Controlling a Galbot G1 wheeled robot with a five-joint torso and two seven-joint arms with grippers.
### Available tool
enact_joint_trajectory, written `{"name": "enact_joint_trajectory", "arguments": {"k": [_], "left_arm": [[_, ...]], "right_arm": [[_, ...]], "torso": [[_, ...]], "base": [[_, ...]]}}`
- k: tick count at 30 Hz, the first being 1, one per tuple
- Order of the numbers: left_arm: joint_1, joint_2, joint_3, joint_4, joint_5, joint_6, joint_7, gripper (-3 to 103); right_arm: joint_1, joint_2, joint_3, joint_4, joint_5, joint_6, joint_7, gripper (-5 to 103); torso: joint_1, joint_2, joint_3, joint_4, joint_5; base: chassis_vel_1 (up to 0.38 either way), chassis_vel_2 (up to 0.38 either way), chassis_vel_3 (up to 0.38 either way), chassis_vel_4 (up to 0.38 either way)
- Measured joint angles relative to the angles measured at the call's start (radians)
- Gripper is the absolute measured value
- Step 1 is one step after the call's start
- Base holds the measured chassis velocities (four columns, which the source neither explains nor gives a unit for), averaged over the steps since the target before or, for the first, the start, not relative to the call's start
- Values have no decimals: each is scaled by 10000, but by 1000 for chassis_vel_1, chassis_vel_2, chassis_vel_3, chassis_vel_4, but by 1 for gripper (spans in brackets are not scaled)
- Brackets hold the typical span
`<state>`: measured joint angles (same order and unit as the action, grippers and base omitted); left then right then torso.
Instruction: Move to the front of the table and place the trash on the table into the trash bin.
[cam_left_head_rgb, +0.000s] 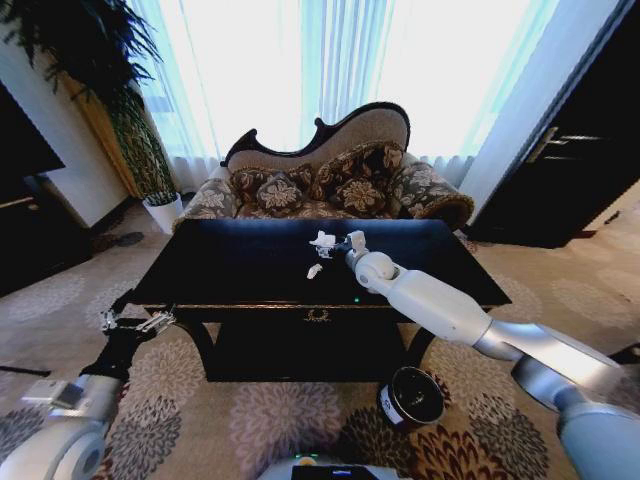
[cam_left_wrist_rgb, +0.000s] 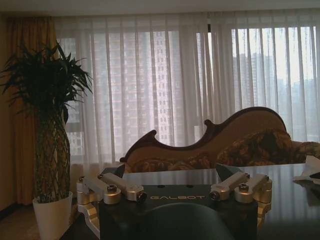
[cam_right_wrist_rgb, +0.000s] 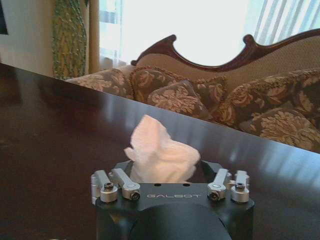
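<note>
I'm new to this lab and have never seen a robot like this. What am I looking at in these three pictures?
A two-armed wheeled robot. The head camera looks down at a black table before a sofa. The right gripper reaches over the table to a white paper wad, which its wrist camera shows between the fingers; whether they grip it is unclear. Another wad lies nearby. The left gripper hangs open at the table's left corner. The trash bin stands on the carpet.

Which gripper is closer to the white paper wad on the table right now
Right. The right gripper reaches over the table and sits right at the paper wad, which lies between its fingers. The left gripper hangs off the table's front left corner, far from it.
</note>
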<state>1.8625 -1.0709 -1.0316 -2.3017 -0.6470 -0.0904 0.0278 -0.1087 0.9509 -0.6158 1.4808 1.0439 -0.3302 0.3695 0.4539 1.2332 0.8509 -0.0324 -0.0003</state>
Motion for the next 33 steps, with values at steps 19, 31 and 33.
{"name": "enact_joint_trajectory", "arguments": {"k": [19, 31, 33], "left_arm": [[0, -1, 0, 0, -1, 0, 0, 100], [0, 0, 0, 0, 0, 0, 0, 100], [0, -1, 0, 0, 0, 0, -1, 100]], "right_arm": [[-135, -165, 118, 413, 7, 61, 213, 7], [-217, -617, 570, 1284, 18, 73, 501, 1], [-307, -848, 827, 1583, -31, 87, 515, 1]], "torso": [[0, 0, 0, 0, 0], [0, 0, 0, 1, 1], [0, 0, 0, 1, 0]], "base": [[0, 0, 0, 0], [0, 0, 0, 0], [0, 0, 0, 0]]}}
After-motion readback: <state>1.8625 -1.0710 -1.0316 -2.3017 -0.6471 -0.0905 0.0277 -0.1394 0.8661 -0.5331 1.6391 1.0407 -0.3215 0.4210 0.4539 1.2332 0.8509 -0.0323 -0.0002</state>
